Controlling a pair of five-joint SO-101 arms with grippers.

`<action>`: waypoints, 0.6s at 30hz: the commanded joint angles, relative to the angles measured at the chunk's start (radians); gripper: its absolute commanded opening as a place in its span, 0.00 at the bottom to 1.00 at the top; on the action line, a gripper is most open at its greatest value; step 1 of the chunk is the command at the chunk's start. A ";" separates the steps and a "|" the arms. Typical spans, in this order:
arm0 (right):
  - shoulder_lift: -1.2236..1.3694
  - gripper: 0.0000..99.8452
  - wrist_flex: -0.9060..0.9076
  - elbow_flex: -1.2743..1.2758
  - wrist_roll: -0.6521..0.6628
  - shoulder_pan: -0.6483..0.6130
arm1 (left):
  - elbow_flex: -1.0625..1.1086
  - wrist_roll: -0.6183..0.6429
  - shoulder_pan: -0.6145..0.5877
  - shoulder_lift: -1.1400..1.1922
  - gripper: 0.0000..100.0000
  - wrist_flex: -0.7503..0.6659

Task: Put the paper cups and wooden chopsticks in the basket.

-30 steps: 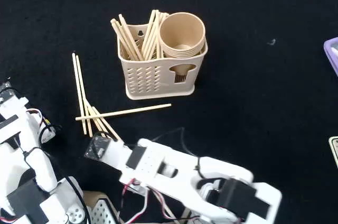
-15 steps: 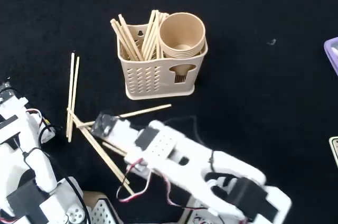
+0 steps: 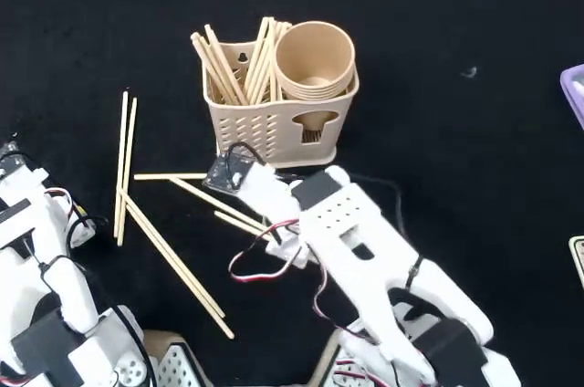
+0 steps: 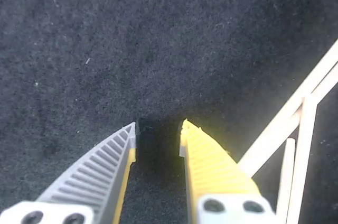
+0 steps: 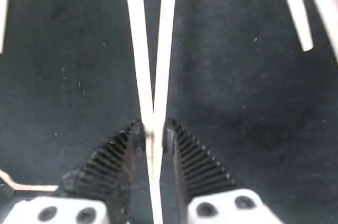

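Note:
The beige basket (image 3: 274,136) stands at mid-table with stacked paper cups (image 3: 315,58) and several wooden chopsticks (image 3: 228,63) upright in it. My right gripper (image 5: 153,129) is shut on two chopsticks (image 5: 138,49) that spread away from its jaws in a narrow V. In the high view this gripper (image 3: 226,172) sits just in front of the basket's left corner. Other loose chopsticks (image 3: 123,163) lie on the black cloth to the left, and a long pair (image 3: 173,264) lies diagonally. My left gripper (image 4: 158,129) hangs open over bare cloth, with chopsticks (image 4: 296,123) beside it.
A purple object (image 3: 573,90) shows at the table's right edge, with another pale item (image 3: 577,259) below it. The left arm's white body (image 3: 36,296) fills the near-left corner. The cloth to the right of the basket is bare.
The right arm swung from the near-left chopstick pile up and right toward the basket, carrying chopsticks. The loose chopsticks were pushed apart and now lie spread out. The left arm stayed put.

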 commanded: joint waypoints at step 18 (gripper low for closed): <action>0.028 0.15 -0.089 0.236 0.051 0.002 | -0.050 0.008 -0.016 -0.009 0.14 -0.003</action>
